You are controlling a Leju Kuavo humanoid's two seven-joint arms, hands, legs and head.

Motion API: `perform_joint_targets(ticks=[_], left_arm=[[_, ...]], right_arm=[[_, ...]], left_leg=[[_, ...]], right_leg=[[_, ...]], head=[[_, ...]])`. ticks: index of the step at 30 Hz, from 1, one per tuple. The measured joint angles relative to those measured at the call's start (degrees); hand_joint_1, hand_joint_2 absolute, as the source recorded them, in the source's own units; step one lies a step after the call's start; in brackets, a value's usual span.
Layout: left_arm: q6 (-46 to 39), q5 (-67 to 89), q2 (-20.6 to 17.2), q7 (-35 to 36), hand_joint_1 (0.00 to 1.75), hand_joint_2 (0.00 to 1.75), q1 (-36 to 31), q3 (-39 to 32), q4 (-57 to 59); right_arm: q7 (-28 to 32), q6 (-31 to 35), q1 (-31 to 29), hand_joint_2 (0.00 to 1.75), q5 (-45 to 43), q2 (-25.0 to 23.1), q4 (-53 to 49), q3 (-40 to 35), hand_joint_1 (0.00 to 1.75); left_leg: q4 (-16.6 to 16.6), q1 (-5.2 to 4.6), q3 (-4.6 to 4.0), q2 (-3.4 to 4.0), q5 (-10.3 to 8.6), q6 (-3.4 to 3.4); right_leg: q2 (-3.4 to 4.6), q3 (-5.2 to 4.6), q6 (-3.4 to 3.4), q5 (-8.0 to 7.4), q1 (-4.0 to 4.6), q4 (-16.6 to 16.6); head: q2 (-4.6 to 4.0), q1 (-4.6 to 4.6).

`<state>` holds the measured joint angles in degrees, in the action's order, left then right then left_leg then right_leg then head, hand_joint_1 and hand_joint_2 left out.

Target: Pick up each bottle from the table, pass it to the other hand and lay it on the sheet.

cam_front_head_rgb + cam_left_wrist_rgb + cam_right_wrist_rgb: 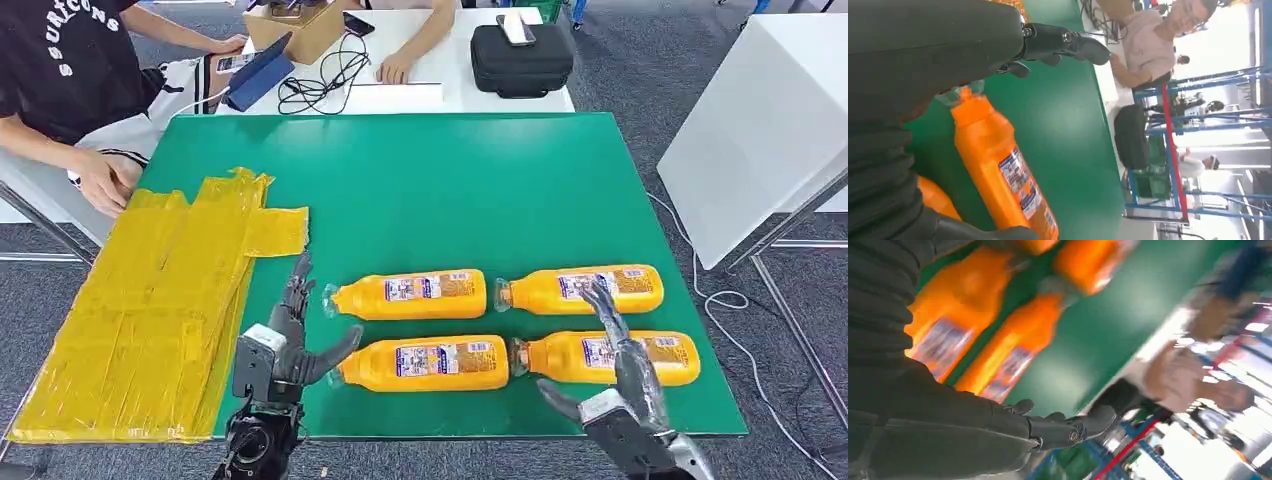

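Bottles: four orange bottles lie on their sides on the green table [420,190], in two rows of two; far-left bottle [410,295], far-right bottle [585,289], near-left bottle [425,364], near-right bottle [605,357]; long axes run left to right across the table; all caps point toward the robot's left.
Sheet: yellow sheet [150,310] covers the table's left edge, well apart from the bottles; no bottle on it.
Left hand [290,345]: fingers spread, holding nothing; beside the caps of the left pair.
Right hand [625,385]: fingers extended and apart, holding nothing; over the near-right bottle; contact cannot be told.
Head view: all four bottles, the sheet and a person's hand [105,185] at the sheet's far corner.
Left wrist view: one bottle's cap and label close up, a second bottle's edge.
Right wrist view: blurred; orange bottles on green, labels unreadable.
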<state>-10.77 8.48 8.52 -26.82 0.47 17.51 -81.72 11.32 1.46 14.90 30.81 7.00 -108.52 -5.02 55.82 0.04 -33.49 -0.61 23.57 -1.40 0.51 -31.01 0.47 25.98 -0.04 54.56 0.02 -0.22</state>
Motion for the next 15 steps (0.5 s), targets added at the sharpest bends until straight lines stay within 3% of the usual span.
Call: perform_joint_targets(ticks=[9,15], left_arm=[[0.6,-0.8,0.5,-0.8,0.0,1.75,0.2,-0.3,2.0],[2.6,-1.9,0.8,-0.9,0.0,1.75,0.1,-1.2,2.6]], right_arm=[[-0.1,-3.6,3.7,1.75,6.4,4.4,-2.4,10.3,0.0],[-2.6,-8.6,6.4,1.75,18.5,9.4,-3.1,16.2,0.0]], left_leg=[[0.0,-0.13,0.02,0.05,0.1,-0.15],[0.0,-0.16,0.02,0.04,0.11,-0.17]], right_leg=[[0.01,0.0,0.02,0.01,-0.03,0.0],[0.0,0.02,0.03,0.01,-0.05,0.0]], head=[[0.0,-0.04],[0.0,-0.02]])
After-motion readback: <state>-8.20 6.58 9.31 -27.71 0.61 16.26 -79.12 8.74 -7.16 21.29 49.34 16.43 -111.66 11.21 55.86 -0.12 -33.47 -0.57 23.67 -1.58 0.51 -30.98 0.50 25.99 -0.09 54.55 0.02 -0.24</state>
